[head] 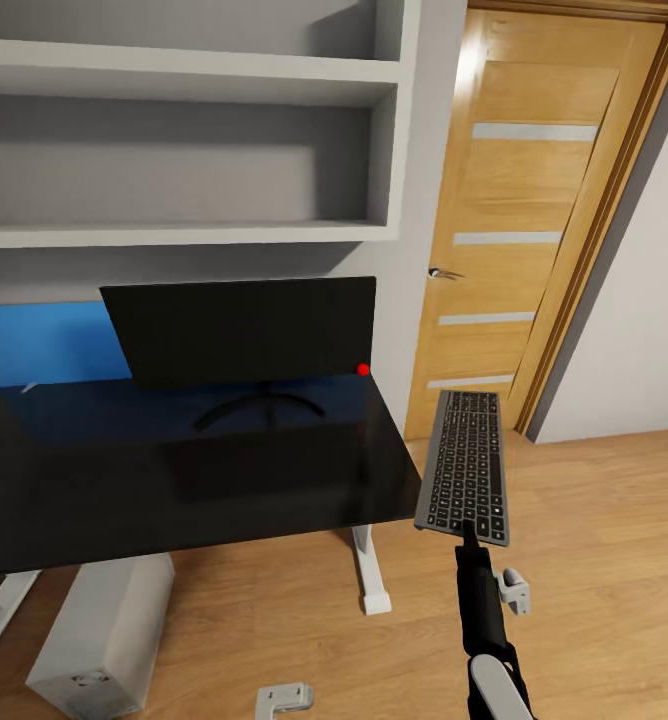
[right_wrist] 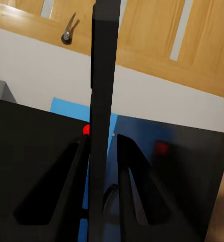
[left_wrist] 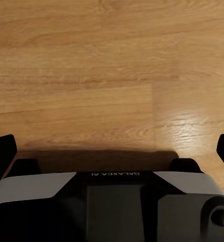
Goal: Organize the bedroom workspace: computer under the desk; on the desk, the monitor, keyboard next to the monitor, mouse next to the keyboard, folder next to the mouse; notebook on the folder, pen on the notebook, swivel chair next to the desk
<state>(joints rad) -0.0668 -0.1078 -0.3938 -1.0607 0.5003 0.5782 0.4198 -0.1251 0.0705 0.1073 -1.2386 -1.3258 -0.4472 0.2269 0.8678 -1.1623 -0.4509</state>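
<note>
Right gripper (right_wrist: 102, 186) pinching slim dark grey keyboard (head: 464, 465), edge-on.
Left gripper (left_wrist: 112, 146) spread; pale grey tower computer (head: 104, 640) partly cut off under glossy black desk (head: 174, 480).

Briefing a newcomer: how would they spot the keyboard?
Find the black desk with the monitor. Past its right edge, before the wooden door, the right end effector holds the keyboard in the air: a slim grey slab of black keys.

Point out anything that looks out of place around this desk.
The keyboard is off the desk: the right hand grips it by one short end and holds it in the air to the right of the desktop, above the floor. The monitor stands upright on the desk.
</note>
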